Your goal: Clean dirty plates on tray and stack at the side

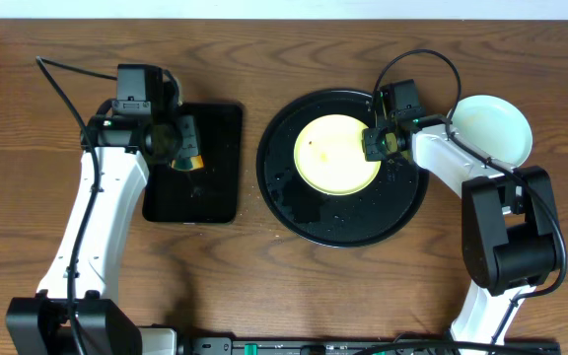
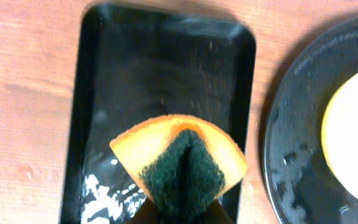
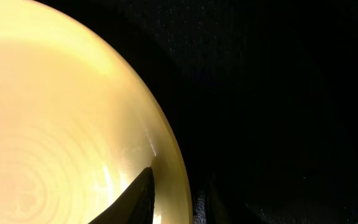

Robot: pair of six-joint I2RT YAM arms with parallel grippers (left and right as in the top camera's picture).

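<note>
The pale yellow plate [image 1: 335, 155] lies in the round black tray [image 1: 343, 225], with a small dark speck near its left side. My right gripper [image 1: 378, 141] is at the plate's right rim. In the right wrist view its fingers [image 3: 176, 199] straddle the rim of the yellow plate [image 3: 55, 112], one on top and one outside over the tray [image 3: 278, 93]. A mint-blue plate [image 1: 496, 128] sits on the table to the right of the tray. My left gripper [image 1: 183, 141] is shut on a folded orange-and-green sponge [image 2: 179, 158].
A rectangular black tray [image 1: 205, 197] lies under the left gripper, with wet streaks at its near left corner in the left wrist view [image 2: 160, 68]. The round tray's edge [image 2: 291, 143] shows at that view's right. A black cable loops above the right arm.
</note>
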